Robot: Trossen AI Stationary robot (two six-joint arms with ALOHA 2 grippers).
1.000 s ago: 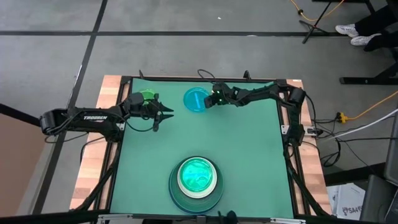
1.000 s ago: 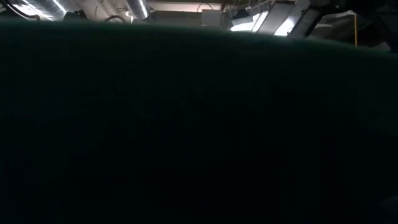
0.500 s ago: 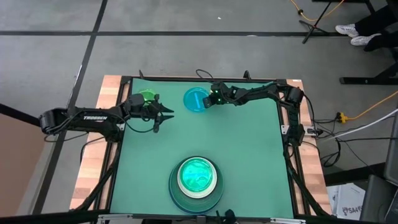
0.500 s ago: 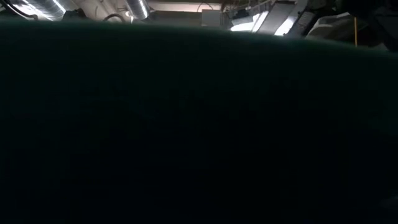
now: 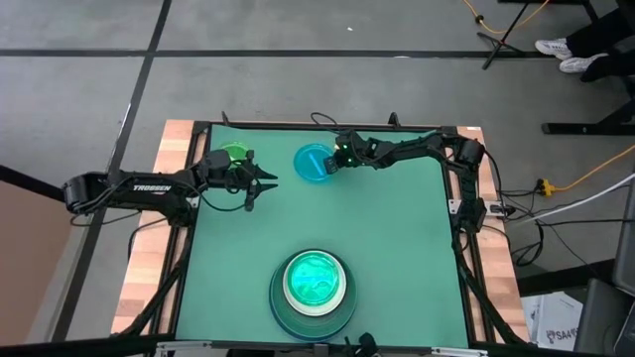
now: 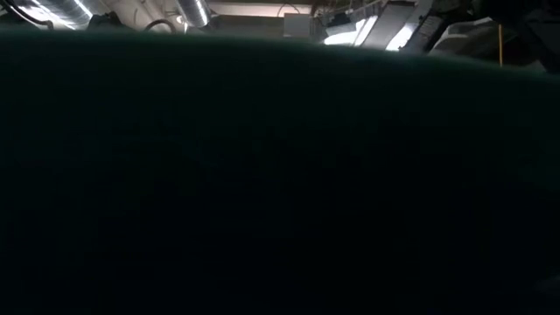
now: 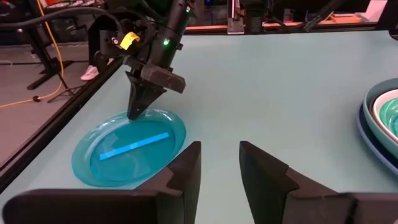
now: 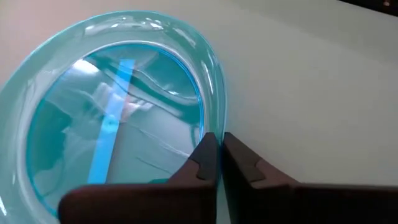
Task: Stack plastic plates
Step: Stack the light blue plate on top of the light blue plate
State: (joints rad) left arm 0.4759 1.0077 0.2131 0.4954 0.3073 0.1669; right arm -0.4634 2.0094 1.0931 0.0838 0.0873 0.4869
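Note:
A small translucent cyan plate (image 5: 314,162) lies on the green table mat near the far edge; it also shows in the left wrist view (image 7: 127,149) and the right wrist view (image 8: 112,124). My right gripper (image 5: 331,160) is shut on its rim. A small bright green plate (image 5: 235,152) lies at the far left, partly under my left arm. My left gripper (image 5: 263,179) is open and empty, left of the cyan plate and pointing toward it. A stack of plates (image 5: 313,286), dark outside, white within and bright green on top, stands at the near edge. My right gripper pinches the cyan plate's raised rim (image 8: 214,121) on the plate's right side, one finger inside the rim and one outside. The fingers (image 7: 135,106) slant down from the table's right. The plate's bottom rests on the mat.
The low view is dark, blocked by something close to the camera. Open green mat (image 5: 397,228) lies between the cyan plate and the stack. The stack's rim shows at the edge of the left wrist view (image 7: 382,118). Cables run along the table's far and right edges.
My right gripper has gone a little toward the table's left edge, at the cyan plate's rim.

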